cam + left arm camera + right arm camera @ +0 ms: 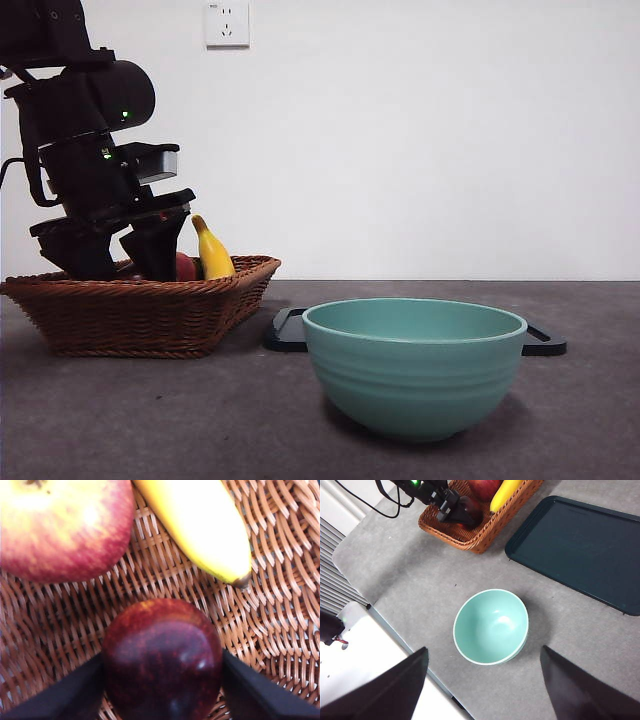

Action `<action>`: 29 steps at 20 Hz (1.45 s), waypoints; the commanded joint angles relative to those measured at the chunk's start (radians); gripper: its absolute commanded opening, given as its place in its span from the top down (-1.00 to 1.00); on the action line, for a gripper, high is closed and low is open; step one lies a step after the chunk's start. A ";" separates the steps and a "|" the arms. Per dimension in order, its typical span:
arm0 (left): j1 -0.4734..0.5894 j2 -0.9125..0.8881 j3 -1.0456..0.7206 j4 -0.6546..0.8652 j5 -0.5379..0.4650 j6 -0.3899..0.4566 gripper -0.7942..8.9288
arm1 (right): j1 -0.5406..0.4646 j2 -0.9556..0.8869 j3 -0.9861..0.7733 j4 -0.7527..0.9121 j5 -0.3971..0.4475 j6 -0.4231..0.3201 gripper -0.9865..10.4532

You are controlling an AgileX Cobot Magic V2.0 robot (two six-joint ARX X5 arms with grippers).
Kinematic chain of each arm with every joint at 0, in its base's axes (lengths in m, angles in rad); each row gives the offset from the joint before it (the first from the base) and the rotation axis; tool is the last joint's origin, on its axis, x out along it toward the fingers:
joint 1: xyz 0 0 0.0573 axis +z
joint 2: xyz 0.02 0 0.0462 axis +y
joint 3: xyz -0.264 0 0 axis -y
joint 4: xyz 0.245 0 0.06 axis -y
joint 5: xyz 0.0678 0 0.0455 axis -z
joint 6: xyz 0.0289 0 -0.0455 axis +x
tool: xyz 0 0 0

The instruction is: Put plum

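In the front view the left gripper (pixel 118 262) reaches down into the wicker basket (pixel 140 310), beside a banana (pixel 213 253); a green bowl (pixel 414 365) stands in front, apart from the basket. In the left wrist view the plum (pixel 162 660) sits on the basket floor between the two jaws, which touch its sides in a grasp; an apple (pixel 62 525) lies near. In the right wrist view the right gripper (pixel 482 685) hangs high above the bowl, jaws spread wide and holding nothing, with a dark tray (pixel 580 550) beside the basket.

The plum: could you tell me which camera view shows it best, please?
The left wrist view: the plum is large in its lower middle, between the left gripper jaws. The right wrist view shows it small and distant; in the front view, the gripper hides it.
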 commanded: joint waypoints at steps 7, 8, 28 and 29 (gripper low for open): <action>-0.016 -0.122 0.023 -0.029 0.000 -0.003 0.28 | 0.004 0.005 0.021 0.003 -0.001 0.004 0.20; -0.026 -0.169 0.023 -0.047 0.005 -0.004 0.28 | 0.004 0.005 0.021 0.003 -0.001 0.004 0.20; -0.580 -0.246 0.023 -0.075 0.147 0.003 0.28 | 0.004 0.005 0.021 0.003 0.000 0.004 0.20; -0.593 -0.215 0.023 -0.064 0.145 0.008 0.28 | 0.004 0.005 0.021 0.003 0.000 0.004 0.20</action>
